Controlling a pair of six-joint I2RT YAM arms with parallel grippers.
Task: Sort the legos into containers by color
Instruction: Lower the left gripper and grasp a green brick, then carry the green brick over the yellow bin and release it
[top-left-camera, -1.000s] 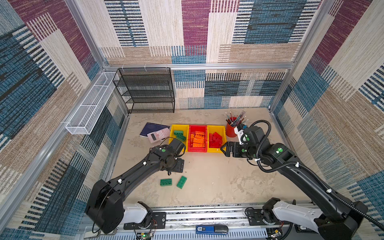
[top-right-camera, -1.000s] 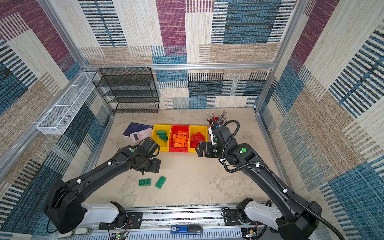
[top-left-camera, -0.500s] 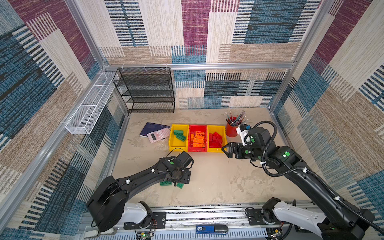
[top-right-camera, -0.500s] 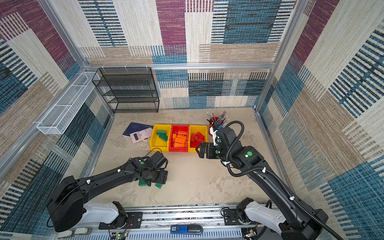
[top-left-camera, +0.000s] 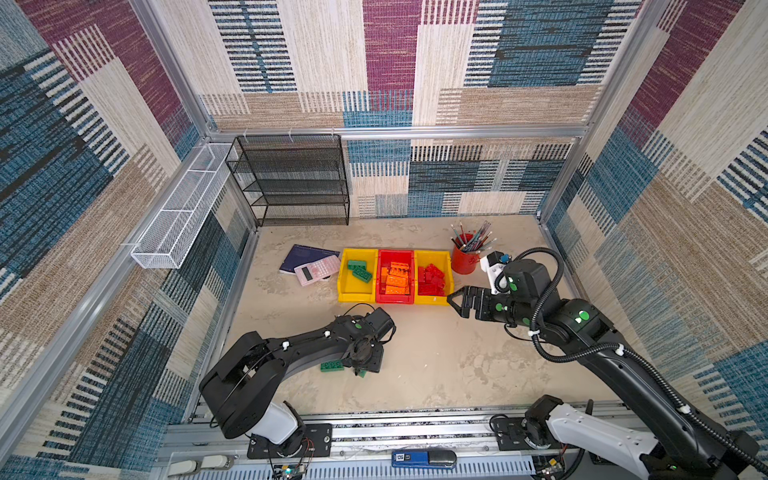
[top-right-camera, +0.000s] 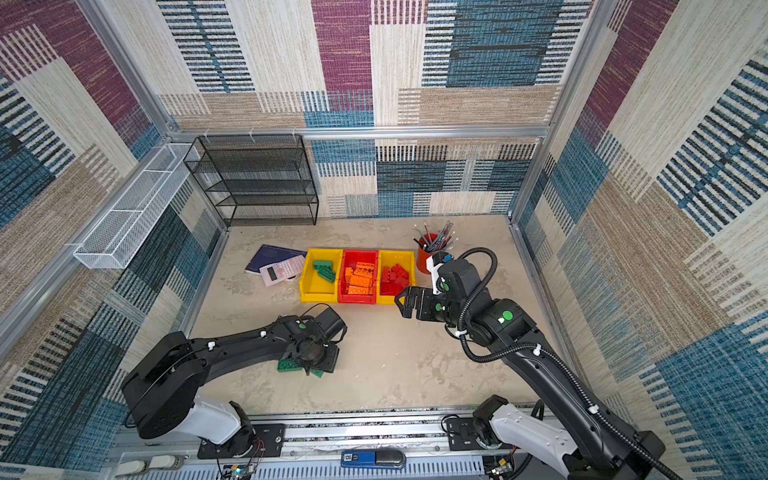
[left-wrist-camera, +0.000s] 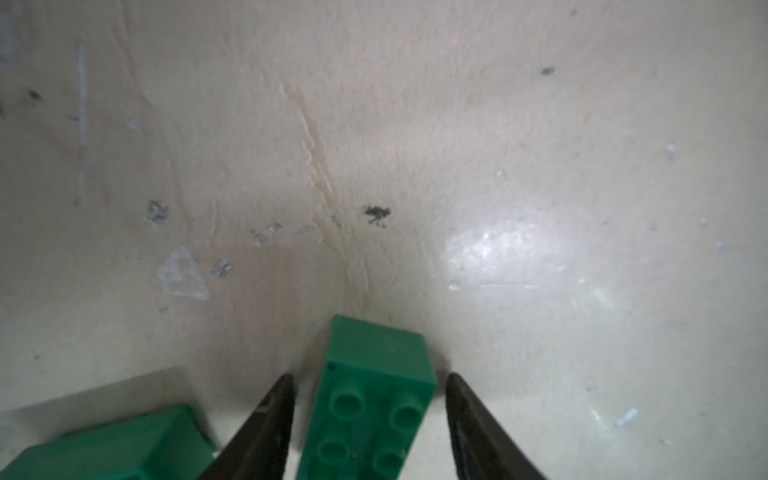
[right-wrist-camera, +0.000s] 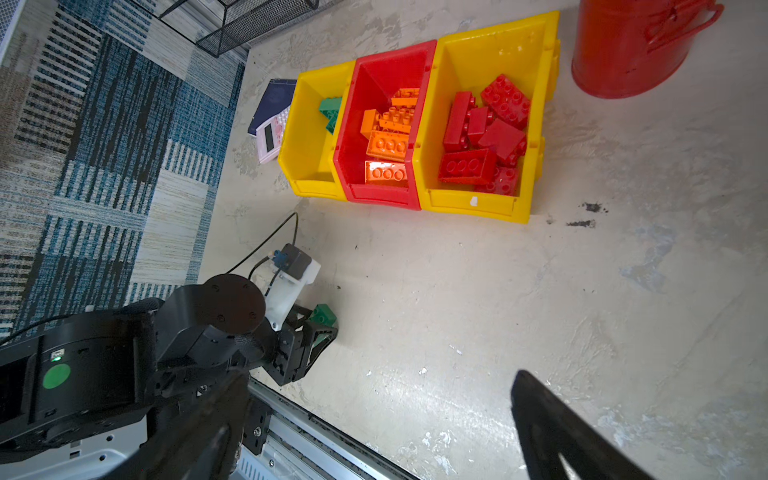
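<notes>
L hand (left-wrist-camera: 369, 375) jaws apart, straddling green brick (left-wrist-camera: 374, 419) on counter (left-wrist-camera: 415, 166), slim gaps each side; 2nd green brick (left-wrist-camera: 116, 449) near. Bins (top-left-camera: 395, 300) at 12 o'clock hold rest by color. R hand (top-left-camera: 456, 305) spread wide, empty, at bins' 4 o'clock.

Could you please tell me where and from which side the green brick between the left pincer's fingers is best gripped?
Across its two long side walls, coming straight down from above. The green brick lies flat, studs up, so those walls are parallel and free; the other green brick lies apart. The left pincer straddles it so, not yet touching.
</notes>
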